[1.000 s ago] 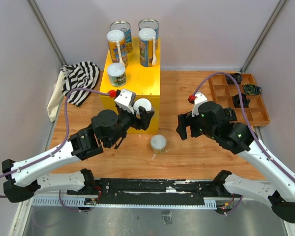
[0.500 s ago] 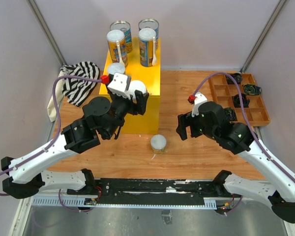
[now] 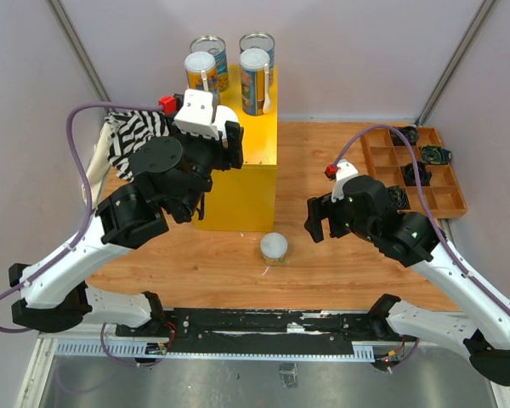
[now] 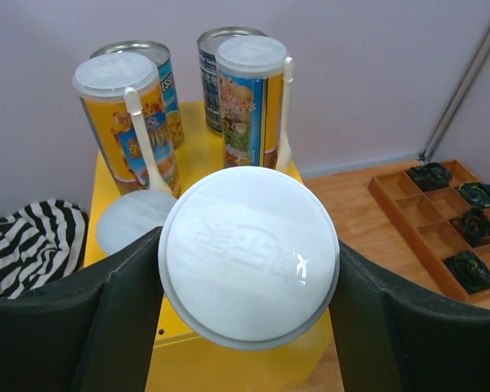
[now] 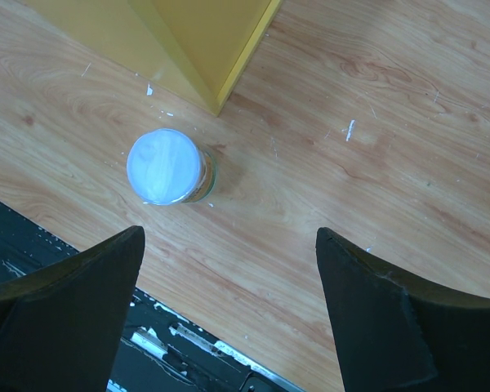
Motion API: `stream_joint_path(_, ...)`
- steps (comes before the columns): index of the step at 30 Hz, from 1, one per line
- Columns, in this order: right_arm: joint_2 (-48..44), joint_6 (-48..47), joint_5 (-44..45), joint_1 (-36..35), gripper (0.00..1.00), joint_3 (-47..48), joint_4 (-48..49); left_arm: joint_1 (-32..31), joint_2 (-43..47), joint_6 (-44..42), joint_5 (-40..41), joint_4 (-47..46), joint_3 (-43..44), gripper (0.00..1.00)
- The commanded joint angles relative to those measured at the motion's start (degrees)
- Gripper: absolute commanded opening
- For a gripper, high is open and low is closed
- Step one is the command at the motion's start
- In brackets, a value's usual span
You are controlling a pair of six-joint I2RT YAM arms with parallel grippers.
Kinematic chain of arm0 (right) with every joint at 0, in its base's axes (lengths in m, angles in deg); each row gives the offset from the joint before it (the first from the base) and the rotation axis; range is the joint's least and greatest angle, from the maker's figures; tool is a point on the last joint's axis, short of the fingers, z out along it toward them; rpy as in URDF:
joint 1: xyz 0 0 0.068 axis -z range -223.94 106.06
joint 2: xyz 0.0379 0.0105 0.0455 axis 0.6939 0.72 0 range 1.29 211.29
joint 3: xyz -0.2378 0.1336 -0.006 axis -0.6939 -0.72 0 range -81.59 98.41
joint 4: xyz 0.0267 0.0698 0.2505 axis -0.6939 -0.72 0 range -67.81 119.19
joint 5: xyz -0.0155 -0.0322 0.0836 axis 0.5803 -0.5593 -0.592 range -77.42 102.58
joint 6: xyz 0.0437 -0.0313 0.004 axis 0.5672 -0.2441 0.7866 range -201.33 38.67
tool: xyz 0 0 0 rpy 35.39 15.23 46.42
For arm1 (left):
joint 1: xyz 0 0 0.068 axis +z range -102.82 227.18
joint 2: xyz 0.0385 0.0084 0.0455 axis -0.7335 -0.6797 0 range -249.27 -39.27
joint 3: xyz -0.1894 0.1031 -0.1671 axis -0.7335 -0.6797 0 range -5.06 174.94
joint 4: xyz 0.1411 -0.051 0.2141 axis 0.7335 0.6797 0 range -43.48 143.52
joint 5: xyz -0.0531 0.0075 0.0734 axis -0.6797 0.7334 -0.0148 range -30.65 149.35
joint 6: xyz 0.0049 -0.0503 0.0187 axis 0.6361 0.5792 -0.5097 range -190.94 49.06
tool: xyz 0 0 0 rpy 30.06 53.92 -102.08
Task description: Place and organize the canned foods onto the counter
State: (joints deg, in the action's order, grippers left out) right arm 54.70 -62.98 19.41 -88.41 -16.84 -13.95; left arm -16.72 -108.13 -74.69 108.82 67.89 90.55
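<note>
1. Nearest me, one short white-lidded can (image 3: 274, 247) stands on the table (image 3: 340, 263), just off the near face of the counter (image 3: 238, 183), by its right corner. This one is not yet put away.
2. The right gripper (image 3: 323, 219) hangs above the table, to the right of the counter's near corner. Its jaws are spread wide with nothing between them, and the loose can sits off to one side of the gap.
3. The left gripper (image 4: 249, 269) is over the near part of the counter top, jaws closed on the sides of a white-lidded can (image 4: 249, 257). I'd judge this the placing step. Next it needs lowering onto bare yellow top to the right of the short can (image 4: 131, 220), clear of that can and the spoons.
4. The held lid bears raised lettering, but I cannot read it.
5. Farther back on the counter stand two tall cans with white lids (image 4: 126, 122) (image 4: 249, 98), each with a white spoon (image 4: 147, 143) on its side. Their orange and blue labels show fruit, and the print is too small to read.
6. At the counter's far edge are two tall metal-topped cans (image 4: 159, 69) (image 4: 216, 73).
</note>
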Motion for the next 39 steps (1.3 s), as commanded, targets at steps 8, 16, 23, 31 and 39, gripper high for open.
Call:
stream_joint_path(8,-1.0,0.74,-1.12,0.7,0.86,-0.41,0.69,3.53,-7.95,2.65,-9.66,6.8,10.41,0.0)
stream_joint_path(16,-2.74,1.28,-1.33,0.7,0.86,-1.87,0.65,9.78,-14.24,7.55,-19.38,11.92,16.41,0.0)
stream_joint_path(23,-3.66,1.45,-1.78,0.7,0.86,-2.35,0.65,15.06,-16.55,11.16,-26.89,11.99,17.42,0.0)
stream_joint_path(31,-3.4,1.27,-1.82,0.7,0.86,-2.45,0.65,18.33,-19.8,11.85,-31.46,12.88,19.68,0.0)
stream_joint_path(39,-3.1,1.06,-1.64,0.75,0.87,-3.14,1.27,19.78,-21.68,12.1,-31.46,14.03,20.16,0.0)
